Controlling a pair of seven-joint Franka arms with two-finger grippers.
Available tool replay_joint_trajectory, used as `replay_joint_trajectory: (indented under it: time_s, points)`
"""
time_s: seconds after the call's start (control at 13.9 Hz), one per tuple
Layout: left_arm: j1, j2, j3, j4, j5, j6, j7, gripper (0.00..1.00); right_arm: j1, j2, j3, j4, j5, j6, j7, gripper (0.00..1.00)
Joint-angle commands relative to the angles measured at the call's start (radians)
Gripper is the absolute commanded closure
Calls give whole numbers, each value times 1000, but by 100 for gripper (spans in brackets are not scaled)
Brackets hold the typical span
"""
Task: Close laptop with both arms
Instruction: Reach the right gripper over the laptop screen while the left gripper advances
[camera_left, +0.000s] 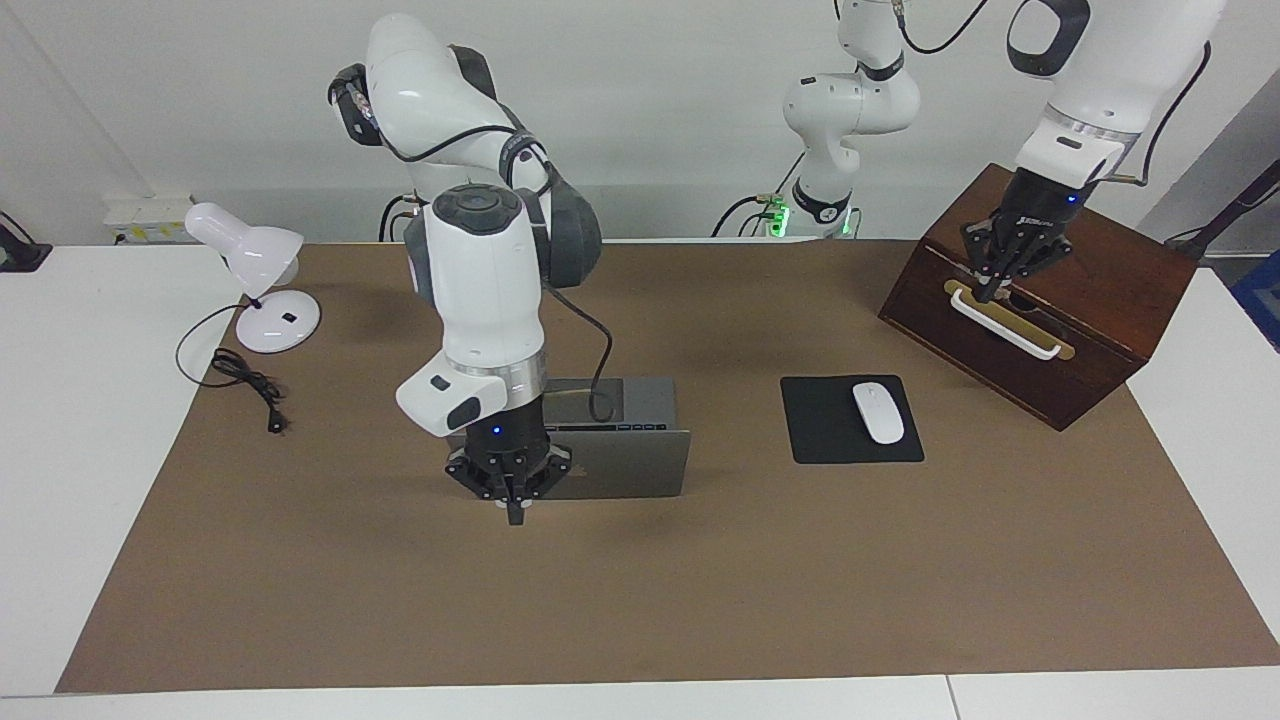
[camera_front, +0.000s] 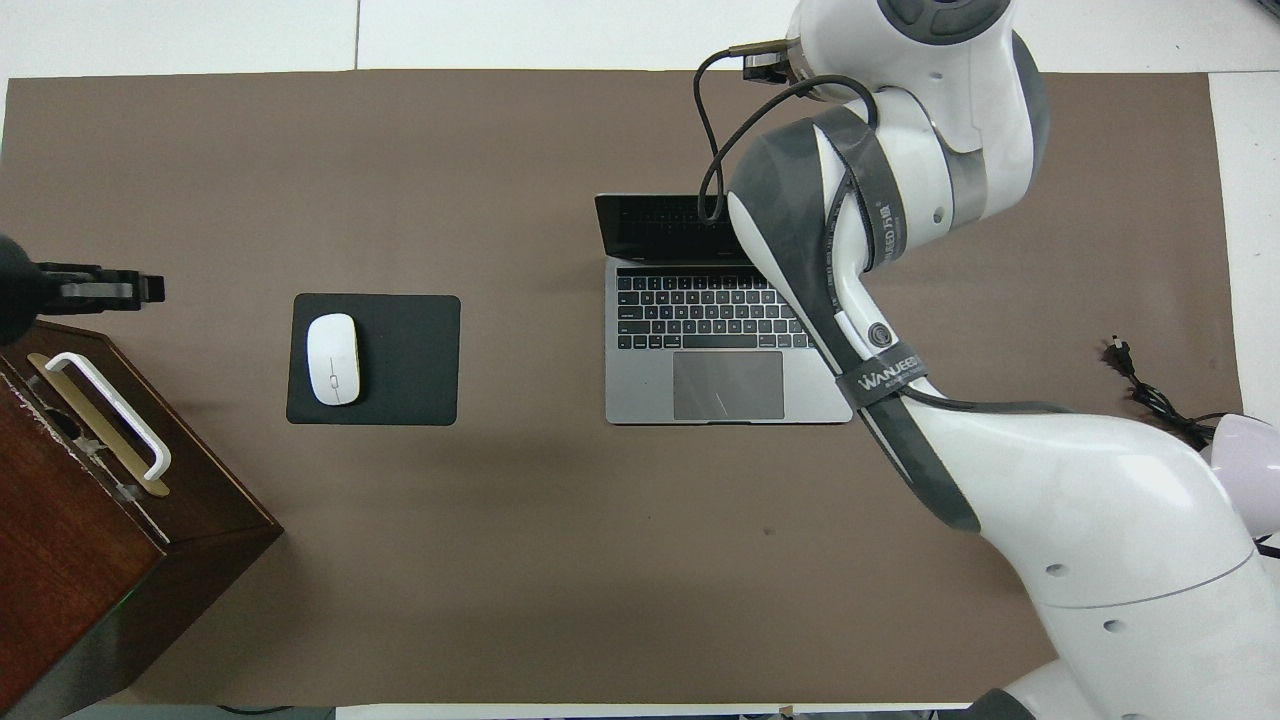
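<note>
1. Hanging high over the brown mat (camera_left: 640, 600), my right gripper (camera_left: 515, 512) points down just beside the outer face of the laptop (camera_left: 625, 465) lid, at the lid's corner toward my right arm's end of the table. These jaws are together.
2. That place makes sense to me. The lid stands open with the screen facing my bases, so a push from this outer face would fold it down onto the keyboard.
3. My right arm arches over the keyboard to get here, and the laptop's base lies flat under it.
4. My left gripper (camera_left: 1000, 285) is well apart from the laptop, high over the mat beside the wooden box (camera_left: 1100, 290) and clear of its white handle (camera_left: 1005, 328). Its jaws are together. It is moving, not waiting.
5. Between my two grippers lie the mouse pad (camera_left: 820, 440) and the mouse (camera_left: 877, 412) on it.
6. Outward from my right gripper, away from the left one, stands the desk lamp (camera_left: 250, 255) with its cord (camera_left: 245, 385) loose.
7. Count:
   - two arms
   - one laptop
   - one pad
   - one mouse
   - one box with one handle
   - one lamp
</note>
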Motion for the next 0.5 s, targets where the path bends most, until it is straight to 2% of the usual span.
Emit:
replay_joint_trajectory:
  time_s: [0.0,0.22,0.43]
  points:
    - [-87,-125,10,-236,-19,224,14,100,37,21,-5,36,-18,-37,56,100]
    - [-184,-182,10,-379,-19,395,14,100,46,20,6,28,-14,-52,59,100]
    - [-273,-187,10,-454,-21,535,11,100,45,0,7,2,-3,-91,57,100]
